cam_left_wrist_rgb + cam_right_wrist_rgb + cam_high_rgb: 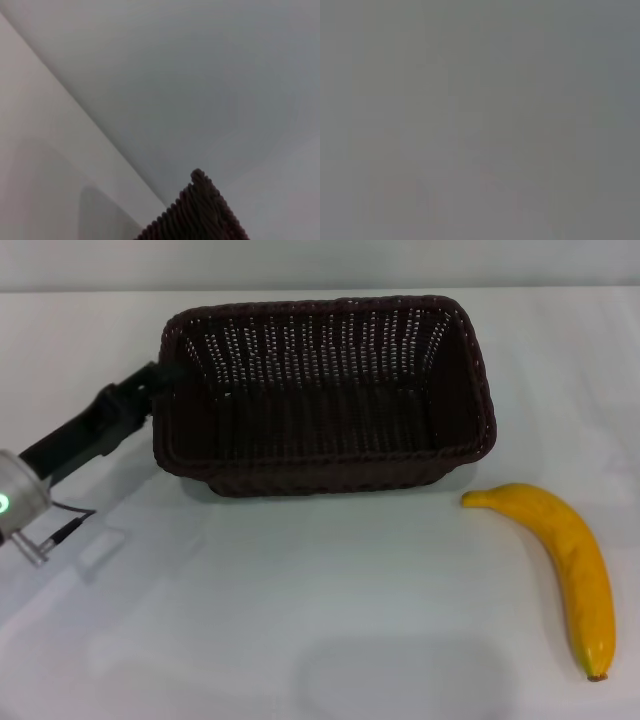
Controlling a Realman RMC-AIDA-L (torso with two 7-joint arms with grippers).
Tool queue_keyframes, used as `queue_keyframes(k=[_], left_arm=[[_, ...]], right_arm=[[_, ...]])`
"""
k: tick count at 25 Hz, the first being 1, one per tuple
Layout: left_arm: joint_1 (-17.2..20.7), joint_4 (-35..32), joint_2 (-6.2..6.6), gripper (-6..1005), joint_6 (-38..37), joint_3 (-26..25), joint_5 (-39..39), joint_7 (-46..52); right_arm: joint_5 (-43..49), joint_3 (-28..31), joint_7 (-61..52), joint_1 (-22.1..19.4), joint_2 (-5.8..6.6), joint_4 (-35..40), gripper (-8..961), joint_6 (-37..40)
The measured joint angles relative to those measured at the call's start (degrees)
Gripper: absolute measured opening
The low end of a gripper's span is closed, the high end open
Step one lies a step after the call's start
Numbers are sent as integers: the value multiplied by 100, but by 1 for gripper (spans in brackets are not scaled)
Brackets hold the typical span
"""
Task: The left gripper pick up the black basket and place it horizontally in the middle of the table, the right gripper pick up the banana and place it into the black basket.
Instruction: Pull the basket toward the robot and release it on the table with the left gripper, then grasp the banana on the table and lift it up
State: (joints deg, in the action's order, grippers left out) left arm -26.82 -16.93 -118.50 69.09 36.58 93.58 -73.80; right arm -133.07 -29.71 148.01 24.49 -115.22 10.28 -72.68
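The black basket (320, 390) sits at the back middle of the white table (300, 620), long side across, upright with its open top facing up. My left gripper (165, 375) comes in from the left and is opening at the basket's left rim. A corner of the braided rim shows in the left wrist view (200, 215). The yellow banana (565, 565) lies on the table to the front right of the basket, apart from it, dark tip toward me. My right gripper is out of view; the right wrist view shows only flat grey.
The left arm's silver cylinder with its green light (15, 505) and a thin cable (60, 530) hang over the table's left side. The table's back edge runs just behind the basket.
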Motion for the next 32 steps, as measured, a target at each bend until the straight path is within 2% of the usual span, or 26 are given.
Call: queue_keyframes(k=[4,7,10,14,20,23,24,25,26,28,32], left_arm=[[267,-182,1,842,246,-18,334,-272],[555,-338,-44,861,524,-20,806,-766],[765,-306,-46,881,660,-20,1284,-1438],[908,-208,-58,879,561,-20,1619,-2346],[887,424,-78,876,579,-19,2711,-4605],[801,683,-78,876,455,-19,3083,-5214],[772,713,-75,877,381,-19,3124,-5320],[749,729,-74,877,310,-20,3150,-5400],[725,736,-74,878,207,-20,3158,-5469],[675,738,-73,878,-87,-20,3175,-5602],[575,778,-83,878,-772,-20,3467,-6093]], right_arm=[[-10,53,-175,8,-8,-15,782,4],[-7,85,-922,0,-3,-24,782,111],[31,33,-1871,-48,64,16,782,324],[64,-290,-3488,-170,267,31,782,536],[351,-1346,-5254,-480,615,445,781,539],[1083,-1845,-5904,-645,887,1016,779,350],[1083,-1845,-5904,-645,887,1016,779,350],[1828,-2016,-6349,-760,1045,1651,778,146],[2093,-2030,-6528,-798,1075,1940,778,73],[2586,-2010,-6831,-904,1043,2593,777,24],[4014,-2005,-7655,-1069,807,4178,777,360]])
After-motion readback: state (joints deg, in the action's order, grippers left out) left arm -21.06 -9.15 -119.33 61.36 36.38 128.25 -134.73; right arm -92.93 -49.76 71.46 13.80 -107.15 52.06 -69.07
